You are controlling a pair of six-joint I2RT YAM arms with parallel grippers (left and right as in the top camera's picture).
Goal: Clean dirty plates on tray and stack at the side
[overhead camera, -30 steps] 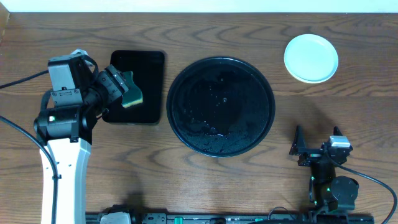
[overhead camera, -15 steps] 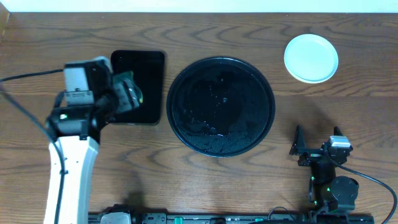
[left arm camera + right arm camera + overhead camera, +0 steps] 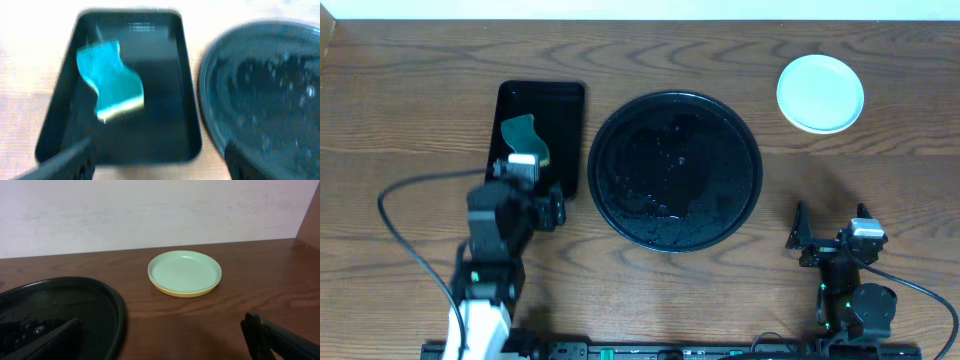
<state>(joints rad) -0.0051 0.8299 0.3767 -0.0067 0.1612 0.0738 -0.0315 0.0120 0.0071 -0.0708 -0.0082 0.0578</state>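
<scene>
The plates [image 3: 820,93] sat stacked near the tabletop's far right corner, apart from the tray [image 3: 675,170] at mid-table. The left gripper [image 3: 157,159] and right gripper [image 3: 160,340] both had jaws spread, holding nothing.

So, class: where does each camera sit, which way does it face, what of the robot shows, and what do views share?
Overhead: above the table, facing straight down; left arm and right arm show.
Left wrist: by the small tray, facing down at the sponge; left fingertips show.
Right wrist: low, facing the plates; right fingertips show.
All share the round tray.
</scene>
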